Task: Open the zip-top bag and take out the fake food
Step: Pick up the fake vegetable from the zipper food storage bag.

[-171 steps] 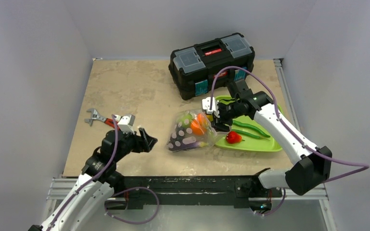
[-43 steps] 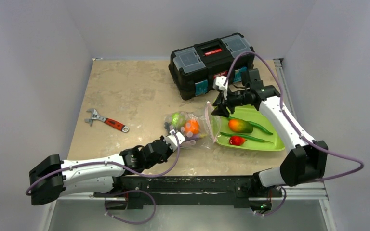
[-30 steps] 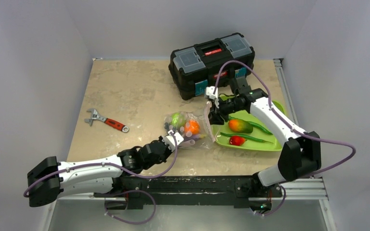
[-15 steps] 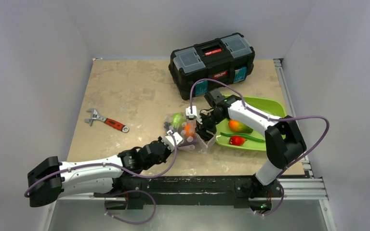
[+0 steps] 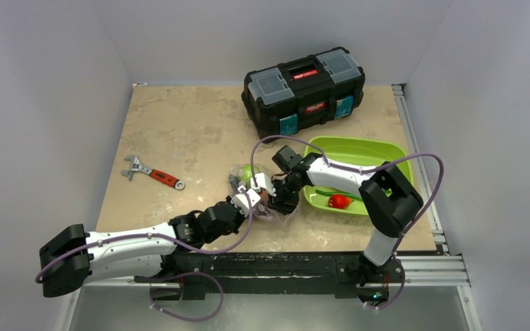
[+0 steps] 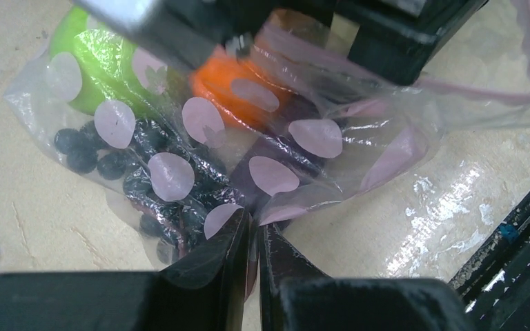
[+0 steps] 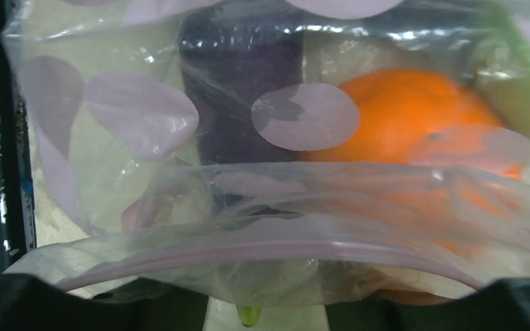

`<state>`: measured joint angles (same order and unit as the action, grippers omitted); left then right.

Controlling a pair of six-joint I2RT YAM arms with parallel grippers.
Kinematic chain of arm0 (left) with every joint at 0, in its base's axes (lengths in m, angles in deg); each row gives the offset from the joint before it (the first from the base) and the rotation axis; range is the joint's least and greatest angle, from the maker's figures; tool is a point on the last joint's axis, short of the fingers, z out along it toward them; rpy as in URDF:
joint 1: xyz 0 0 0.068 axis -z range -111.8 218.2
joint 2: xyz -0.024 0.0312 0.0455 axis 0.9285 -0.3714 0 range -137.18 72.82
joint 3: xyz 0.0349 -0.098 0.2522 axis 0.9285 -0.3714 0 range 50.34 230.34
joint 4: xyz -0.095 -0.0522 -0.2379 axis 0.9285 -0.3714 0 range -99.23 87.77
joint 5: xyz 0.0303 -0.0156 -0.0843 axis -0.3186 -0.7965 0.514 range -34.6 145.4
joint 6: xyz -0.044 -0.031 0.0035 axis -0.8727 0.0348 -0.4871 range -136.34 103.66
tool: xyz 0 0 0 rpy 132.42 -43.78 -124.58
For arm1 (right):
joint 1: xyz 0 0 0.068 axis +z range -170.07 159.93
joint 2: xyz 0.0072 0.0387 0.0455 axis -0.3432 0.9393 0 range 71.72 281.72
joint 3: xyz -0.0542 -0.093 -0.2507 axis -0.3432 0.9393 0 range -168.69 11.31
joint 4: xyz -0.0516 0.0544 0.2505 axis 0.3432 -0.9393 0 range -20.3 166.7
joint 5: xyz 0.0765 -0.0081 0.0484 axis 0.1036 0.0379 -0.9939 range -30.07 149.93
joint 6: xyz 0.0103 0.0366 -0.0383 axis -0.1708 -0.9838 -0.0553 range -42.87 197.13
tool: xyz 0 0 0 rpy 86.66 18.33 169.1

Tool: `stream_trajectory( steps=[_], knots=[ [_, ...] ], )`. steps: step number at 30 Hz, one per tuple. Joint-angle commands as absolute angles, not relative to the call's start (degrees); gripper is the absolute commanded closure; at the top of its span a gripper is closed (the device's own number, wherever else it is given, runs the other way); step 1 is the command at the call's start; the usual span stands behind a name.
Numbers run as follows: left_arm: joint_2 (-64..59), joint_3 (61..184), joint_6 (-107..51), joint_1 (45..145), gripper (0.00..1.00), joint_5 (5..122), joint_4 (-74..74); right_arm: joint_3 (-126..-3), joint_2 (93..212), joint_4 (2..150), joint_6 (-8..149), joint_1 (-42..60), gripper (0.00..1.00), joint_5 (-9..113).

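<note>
The zip-top bag lies on the table left of the tray, clear with pale pink dots. My left gripper is shut on its near bottom edge. Through the plastic I see fake food: an orange, a green apple and dark grapes. My right gripper is at the bag's mouth, jaws apart, the pinkish zip strip draped across them. Just beyond it lie the orange and a purple eggplant. A red pepper and green beans lie on the tray.
A green tray sits right of the bag, partly under my right arm. A black toolbox stands behind it. A red-handled wrench lies at the left of the table.
My right gripper has swung left from above the tray down into the bag's mouth. The left gripper has closed on the bag's bottom edge.
</note>
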<state>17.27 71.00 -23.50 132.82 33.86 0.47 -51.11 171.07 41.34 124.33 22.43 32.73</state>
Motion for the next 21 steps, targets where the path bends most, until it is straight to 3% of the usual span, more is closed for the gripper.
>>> stream_trajectory(
  steps=[1, 5, 10, 21],
  knots=[
    [17.3, 69.9, -25.6, 132.6, 0.91, 34.7, 4.2, -49.3, 172.0, 46.2, 122.3, 24.8, 0.53, 38.3],
    [17.4, 69.8, -25.8, 132.6, 0.91, 34.5, 4.1, -50.0, 171.7, 44.5, 122.6, 24.8, 0.76, 36.0],
    [17.8, 70.3, -26.3, 132.6, 0.86, 34.0, 2.6, -53.9, 168.8, 38.0, 122.7, 24.5, 0.90, 28.5],
    [20.4, 70.9, -27.2, 132.6, 0.20, 34.4, -0.3, -55.3, 160.4, 30.5, 124.8, 23.4, 0.95, 27.8]
  ],
)
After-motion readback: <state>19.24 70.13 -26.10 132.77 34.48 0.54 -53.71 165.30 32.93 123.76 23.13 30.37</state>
